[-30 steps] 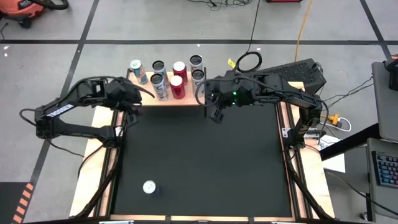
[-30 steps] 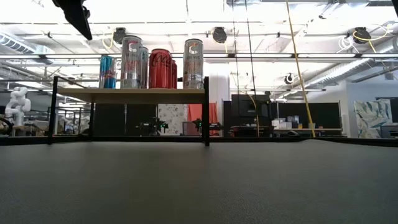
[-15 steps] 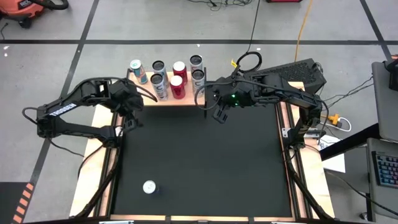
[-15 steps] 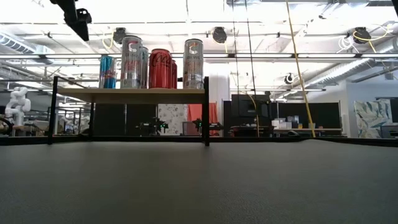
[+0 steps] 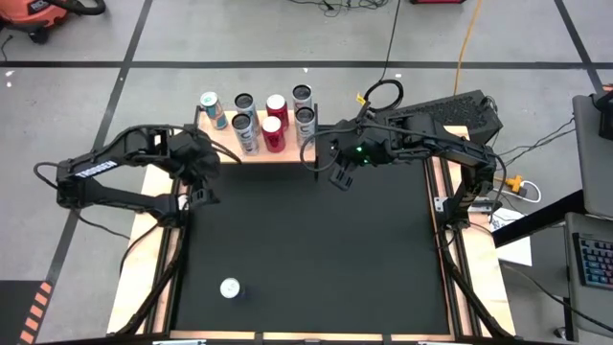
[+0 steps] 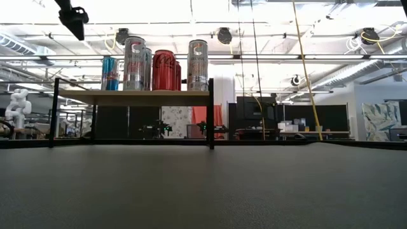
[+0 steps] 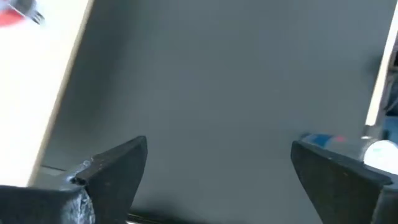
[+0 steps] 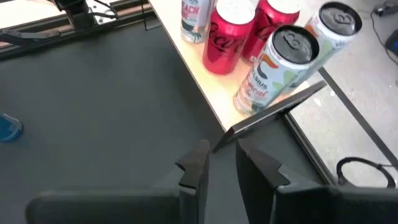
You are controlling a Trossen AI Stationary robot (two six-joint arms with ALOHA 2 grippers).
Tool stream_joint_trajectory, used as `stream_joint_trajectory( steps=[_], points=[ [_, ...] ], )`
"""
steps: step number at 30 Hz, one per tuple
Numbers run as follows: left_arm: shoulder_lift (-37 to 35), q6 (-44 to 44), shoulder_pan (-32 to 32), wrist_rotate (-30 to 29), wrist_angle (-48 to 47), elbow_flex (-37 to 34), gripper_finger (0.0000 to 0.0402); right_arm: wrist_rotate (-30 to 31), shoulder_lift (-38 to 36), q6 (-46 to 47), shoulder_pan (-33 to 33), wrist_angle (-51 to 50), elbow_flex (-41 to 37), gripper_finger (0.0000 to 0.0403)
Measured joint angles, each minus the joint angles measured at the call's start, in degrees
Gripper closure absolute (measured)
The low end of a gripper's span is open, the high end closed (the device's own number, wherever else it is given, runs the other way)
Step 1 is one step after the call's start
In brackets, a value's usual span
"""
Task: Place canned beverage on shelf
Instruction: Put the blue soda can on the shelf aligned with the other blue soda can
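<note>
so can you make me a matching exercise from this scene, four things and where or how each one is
Things:
1. left end effector
2. right end effector
3. red cola can
4. silver-topped can

Places or states:
A. standing alone on the black mat, far from the shelf
B. empty, fingers wide apart, over the mat's left side
C. upright on the shelf among other cans
D. over the mat just off the shelf's right end

Pairs: 1-B, 2-D, 3-C, 4-A
</note>
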Motion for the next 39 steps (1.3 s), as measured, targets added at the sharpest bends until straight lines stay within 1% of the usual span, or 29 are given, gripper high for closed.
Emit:
stream_joint_trajectory(
  steps=[2,5,13,14,16,18,20,22,26,31,35,39],
  points=[
    [0.00,-2.94,-2.36,-0.01,-0.01,0.00,0.0002,0.02,0.00,0.60,0.00,-0.07,0.00,0.0335],
    [0.00,-4.61,-7.27,-0.24,0.51,0.00,0.0002,-0.03,0.00,1.52,0.02,-0.09,0.00,0.0335],
    [3.07,-15.37,-21.00,-4.79,2.27,0.00,0.0002,-0.32,0.00,3.03,0.02,-3.26,0.00,0.0335],
    [3.75,-16.69,-22.59,-5.42,2.34,0.00,0.0002,-0.50,0.00,3.03,0.02,-3.39,0.00,0.0335],
    [5.20,-19.49,-25.57,-6.31,2.74,0.00,0.0002,-2.72,0.00,2.92,0.01,-3.18,0.00,0.0335],
    [6.25,-20.77,-28.28,-6.30,4.84,0.00,0.0002,-5.38,0.00,2.58,0.00,-2.77,0.00,0.0335],
    [7.13,-21.94,-31.13,-6.03,9.08,0.00,0.0002,-7.60,0.02,2.56,0.00,-2.49,0.00,0.0335],
    [7.79,-24.03,-33.58,-5.91,13.55,0.00,0.0002,-7.87,0.02,2.63,0.04,-2.28,0.00,0.0335],
    [9.07,-25.04,-37.41,-4.10,18.02,0.00,0.0002,-7.79,0.02,2.99,0.00,-2.30,0.00,0.0335],
    [12.43,-30.61,-41.03,-3.80,15.68,0.00,0.0002,-7.76,0.02,3.01,0.00,-2.28,0.00,0.0335],
    [17.01,-32.43,-43.22,-3.84,14.92,0.00,0.0002,-7.75,0.04,3.01,0.00,-2.25,0.00,0.0335],
    [21.43,-32.47,-45.24,-3.79,14.82,0.00,0.0002,-7.74,0.04,3.01,0.00,-2.23,0.00,0.0335]
  ],
)
